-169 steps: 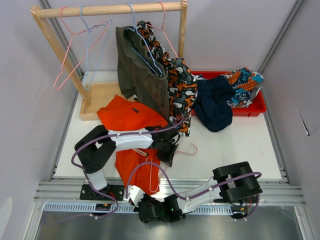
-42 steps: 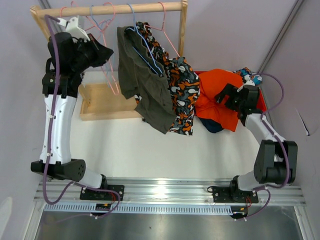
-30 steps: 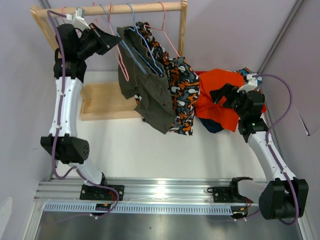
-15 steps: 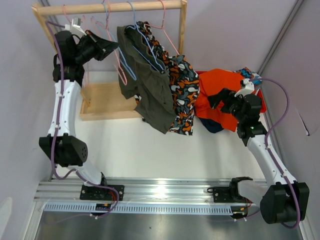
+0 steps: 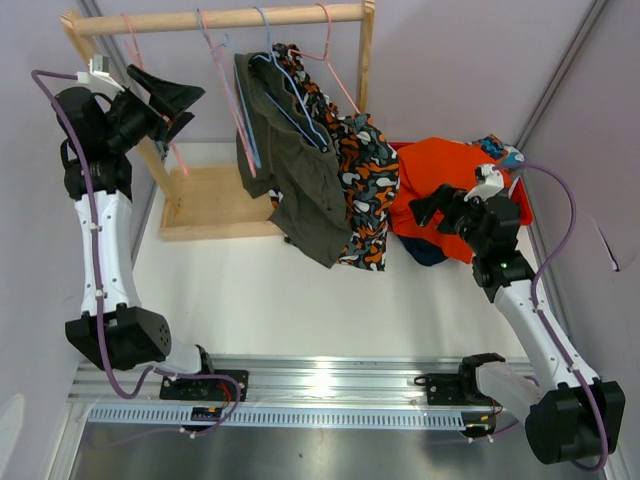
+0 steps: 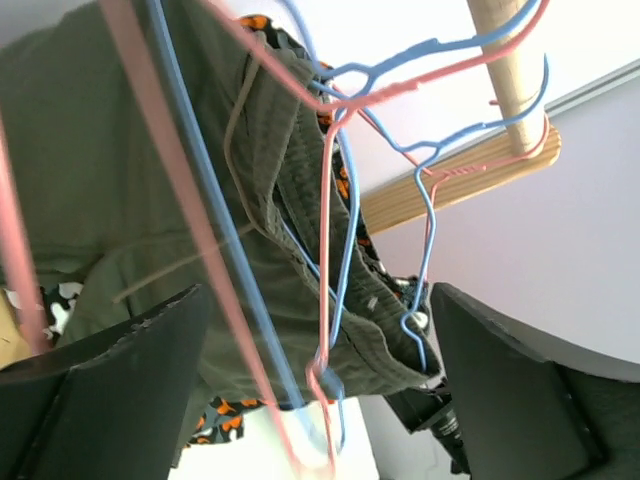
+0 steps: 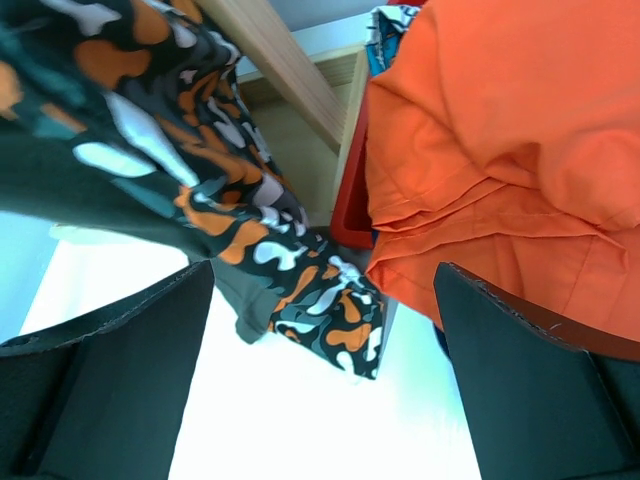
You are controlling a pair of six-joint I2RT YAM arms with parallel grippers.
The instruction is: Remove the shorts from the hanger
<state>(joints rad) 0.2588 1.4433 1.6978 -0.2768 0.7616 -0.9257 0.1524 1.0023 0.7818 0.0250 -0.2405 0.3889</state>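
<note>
Shorts of two kinds hang from the wooden rail (image 5: 220,18): the olive green shorts (image 5: 300,170) droop below its middle with a blue hanger (image 5: 290,95) running across their waist, and the blotch-print shorts (image 5: 365,180) hang just beside them, toward the rail's right end, the two fabrics touching. Left of these on the rail, two bare hangers (image 5: 235,100), one pink and one blue, dangle together, and another pink hanger (image 5: 135,40) hooks on near the rail's left end. The left gripper (image 5: 180,105) hovers below the rail's left end, its fingers spread wide with nothing between them; its wrist view looks between those fingers at the bare hangers and the olive fabric behind them, all clear of its pads. Below and to the right of the rail's right post, a red tray (image 5: 522,210) holds the bright orange shorts (image 5: 450,170), piled on top of the navy shorts (image 5: 425,250), of which only a dark edge shows. The teal-printed shorts (image 5: 500,152) peek out at the side of the pile farthest from the rail. The right gripper (image 5: 428,205) hangs over the orange heap, on the side nearest the rail, jaws fully released and empty; its wrist view shows orange folds on one side and the blotch print's hem on the other.
</note>
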